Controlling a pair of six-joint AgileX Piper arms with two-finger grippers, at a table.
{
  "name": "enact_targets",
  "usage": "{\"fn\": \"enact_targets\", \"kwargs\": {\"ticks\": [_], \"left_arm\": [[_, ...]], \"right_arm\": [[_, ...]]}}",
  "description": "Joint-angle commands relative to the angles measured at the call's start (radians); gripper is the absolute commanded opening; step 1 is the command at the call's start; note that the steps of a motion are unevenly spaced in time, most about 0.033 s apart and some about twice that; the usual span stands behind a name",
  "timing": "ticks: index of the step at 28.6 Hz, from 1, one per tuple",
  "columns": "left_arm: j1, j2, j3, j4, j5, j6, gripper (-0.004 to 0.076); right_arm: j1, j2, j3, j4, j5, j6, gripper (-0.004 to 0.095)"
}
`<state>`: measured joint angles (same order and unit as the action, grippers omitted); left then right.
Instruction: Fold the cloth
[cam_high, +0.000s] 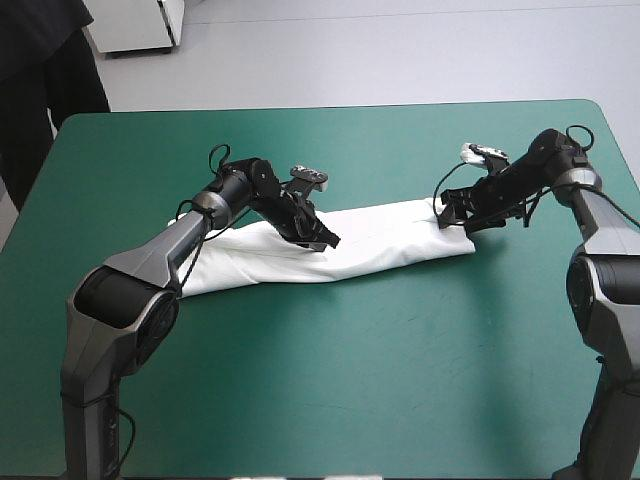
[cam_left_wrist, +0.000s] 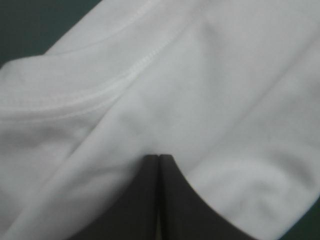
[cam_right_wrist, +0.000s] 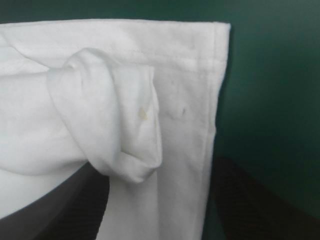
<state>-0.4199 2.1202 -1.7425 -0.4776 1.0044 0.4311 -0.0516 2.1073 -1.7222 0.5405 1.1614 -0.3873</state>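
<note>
The T-shirt (cam_high: 390, 242) lies folded in 1 long white strip, left hand (cam_high: 325, 240) clenched on nothing, right hand (cam_high: 455, 215) unclenched.

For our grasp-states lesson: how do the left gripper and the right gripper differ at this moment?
The left gripper is shut on nothing, fingers meeting in one arch; the right gripper is open, fingers apart. The left sits toward the shirt's middle; the right at its end hem. Both are down at the T-shirt.
</note>
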Motion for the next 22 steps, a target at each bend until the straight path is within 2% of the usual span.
{"fn": "enact_targets", "kwargs": {"ticks": [1, 4, 12, 18, 22], "left_arm": [[-0.006, -0.041, -0.021, -0.002, 0.010, 0.003, -0.0022], [-0.006, -0.041, -0.021, 0.004, 0.008, 0.003, -0.0022], [-0.006, -0.041, -0.021, 0.006, 0.015, 0.005, -0.0022], [-0.006, -0.041, -0.021, 0.006, 0.013, 0.005, -0.0022], [-0.006, -0.041, -0.021, 0.008, 0.011, 0.005, -0.0022]], "right_arm": [[0.000, -0.025, -0.024, 0.081, 0.012, -0.004, 0.0582], [0.012, -0.012, -0.024, 0.091, 0.021, -0.007, 0.0532], [0.049, -0.002, -0.024, 0.093, 0.023, -0.046, 0.0283], [0.051, -0.002, -0.024, 0.095, 0.059, -0.050, -0.0019], [0.051, -0.015, -0.026, 0.123, 0.085, -0.053, -0.0011]]}}
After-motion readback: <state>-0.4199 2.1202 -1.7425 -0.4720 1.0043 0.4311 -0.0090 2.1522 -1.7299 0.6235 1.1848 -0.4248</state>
